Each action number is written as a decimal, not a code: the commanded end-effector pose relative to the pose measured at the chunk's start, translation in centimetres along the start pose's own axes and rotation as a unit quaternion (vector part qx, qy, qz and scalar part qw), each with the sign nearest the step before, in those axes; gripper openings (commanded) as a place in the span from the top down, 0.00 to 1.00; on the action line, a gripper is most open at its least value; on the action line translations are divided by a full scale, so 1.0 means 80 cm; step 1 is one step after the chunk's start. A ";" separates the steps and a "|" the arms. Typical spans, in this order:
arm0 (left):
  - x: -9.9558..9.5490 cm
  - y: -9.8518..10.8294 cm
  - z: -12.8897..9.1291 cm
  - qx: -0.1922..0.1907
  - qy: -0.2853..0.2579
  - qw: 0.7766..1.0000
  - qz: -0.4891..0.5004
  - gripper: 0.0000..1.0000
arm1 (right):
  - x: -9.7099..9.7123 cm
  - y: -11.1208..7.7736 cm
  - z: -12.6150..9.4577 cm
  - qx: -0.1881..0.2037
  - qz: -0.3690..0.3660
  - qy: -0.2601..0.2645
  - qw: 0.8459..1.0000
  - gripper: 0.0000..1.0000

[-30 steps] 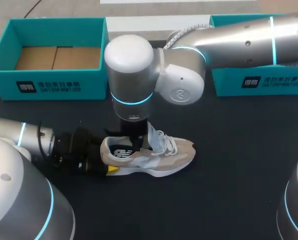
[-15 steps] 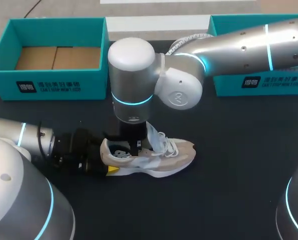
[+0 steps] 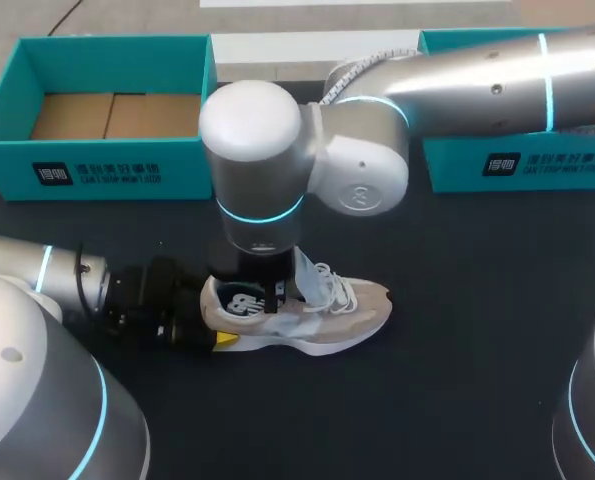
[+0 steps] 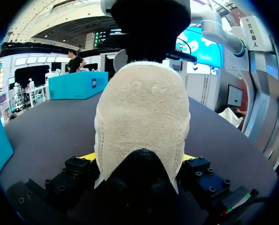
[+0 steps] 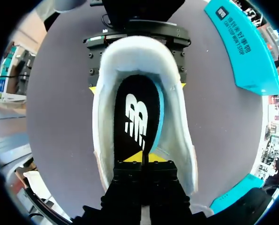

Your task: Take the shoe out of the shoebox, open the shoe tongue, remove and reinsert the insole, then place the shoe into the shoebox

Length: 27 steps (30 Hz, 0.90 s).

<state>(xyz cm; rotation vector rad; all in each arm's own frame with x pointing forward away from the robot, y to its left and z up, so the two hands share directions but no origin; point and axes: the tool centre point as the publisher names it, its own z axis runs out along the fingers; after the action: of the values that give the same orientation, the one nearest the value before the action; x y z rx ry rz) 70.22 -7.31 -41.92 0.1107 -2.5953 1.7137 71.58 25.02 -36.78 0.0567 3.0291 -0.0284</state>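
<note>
One beige shoe (image 3: 312, 312), black insole (image 5: 135, 117) pinched by right pincer (image 5: 141, 158); left pincer (image 4: 138, 158) clamps heel (image 4: 140, 103).

Our right arm (image 3: 457, 80) has swung its big wrist joint a little back toward our left, and it stands larger under the head camera than half a second ago. Our right gripper (image 5: 142, 158) has come up slightly from the mouth of the sneaker (image 3: 337, 310), bringing the black insole (image 5: 135, 117) with it: the white logo (almost hidden half a second ago) shows plainly again in the heel opening
</note>
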 end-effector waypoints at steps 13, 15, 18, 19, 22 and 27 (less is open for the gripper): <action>0.001 0.001 -0.001 -0.001 -0.001 1.000 0.000 1.00 | -0.030 -0.029 -0.060 -0.027 -0.017 -0.040 0.999 1.00; 0.001 0.001 -0.001 -0.001 -0.001 1.000 0.000 1.00 | -0.034 -0.019 -0.059 -0.044 -0.024 -0.041 0.998 1.00; 0.001 0.001 -0.001 -0.001 -0.001 1.000 0.000 1.00 | -0.038 -0.005 -0.060 -0.062 -0.031 -0.036 0.997 1.00; 0.001 0.001 -0.001 -0.001 -0.001 1.000 0.000 1.00 | -0.040 0.001 -0.062 -0.075 -0.032 -0.033 0.996 1.00; 0.001 0.001 -0.001 -0.001 -0.001 1.000 0.000 1.00 | -0.045 0.016 -0.065 -0.098 -0.036 -0.026 0.994 1.00; 0.001 0.001 -0.001 -0.001 -0.001 1.000 0.000 1.00 | -0.052 0.036 -0.072 -0.124 -0.036 -0.024 0.991 1.00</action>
<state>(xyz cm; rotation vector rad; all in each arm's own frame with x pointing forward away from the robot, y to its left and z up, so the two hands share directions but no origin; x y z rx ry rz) 70.25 -7.24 -41.97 0.1120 -2.5963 1.7128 74.90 27.63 -30.51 -0.0696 2.9526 0.3196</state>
